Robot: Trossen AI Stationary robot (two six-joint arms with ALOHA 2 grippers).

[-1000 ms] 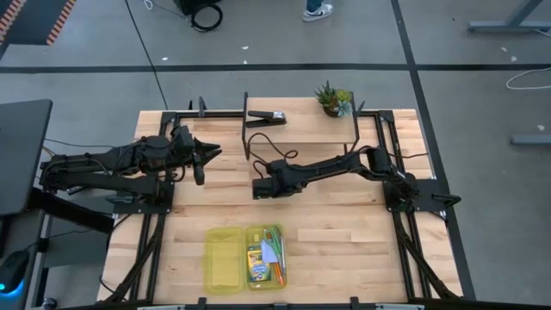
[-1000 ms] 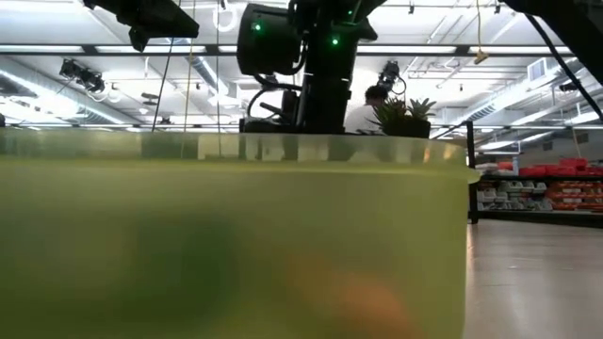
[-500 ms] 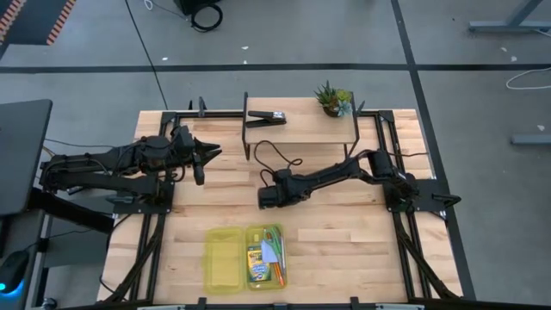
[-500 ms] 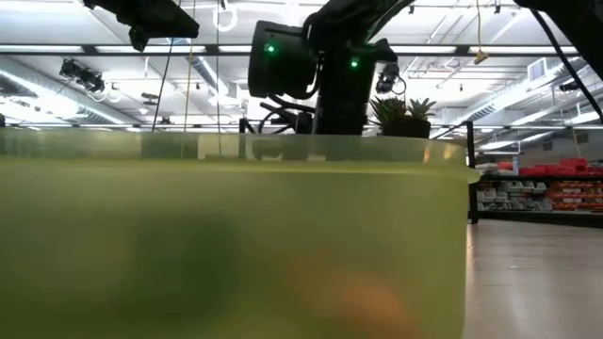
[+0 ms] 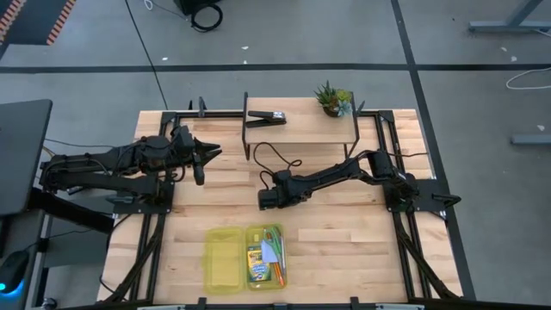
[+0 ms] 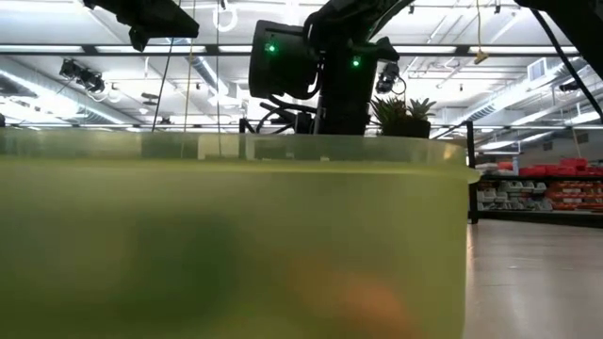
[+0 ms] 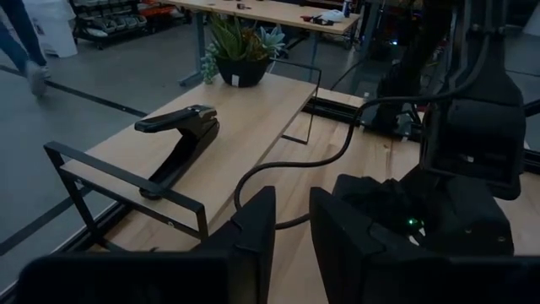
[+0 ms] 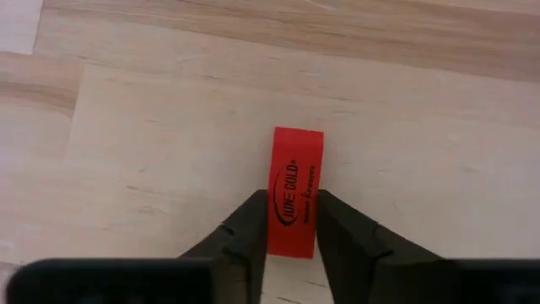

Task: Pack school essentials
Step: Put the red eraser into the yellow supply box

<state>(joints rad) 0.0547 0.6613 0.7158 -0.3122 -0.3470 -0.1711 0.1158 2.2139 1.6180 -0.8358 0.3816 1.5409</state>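
Observation:
The open yellow-green case (image 5: 245, 257) lies near the table's near edge, its lid flat on the left. Its right half holds the crayon box (image 5: 256, 263), pencils (image 5: 277, 258), a pale block (image 5: 270, 251) and green scissors handles (image 5: 269, 232). My right gripper (image 5: 267, 200) points down at mid-table, just beyond the case, shut on the short red piece (image 8: 295, 190). My left gripper (image 5: 212, 154) hangs at the table's left, empty, its fingers a narrow gap apart (image 7: 293, 207). My right gripper pinches the red piece's two long sides (image 8: 295, 232) between its two fingers, at the end nearer the wrist. The fingers (image 8: 249, 224) come from above, pointing down, and lie along the piece. Whether the piece rests on the wood or hangs clear, I cannot tell.
A raised wooden shelf on a black frame (image 5: 301, 131) stands at the far edge with a black clip-like tool (image 5: 267, 116) and a potted plant (image 5: 332, 99). A black cable (image 5: 275, 159) loops in front of it. The case wall (image 6: 236, 245) fills the low view.
My right gripper has gone a little toward the table's near edge, closer to the case, and has come down and shut on the red piece.

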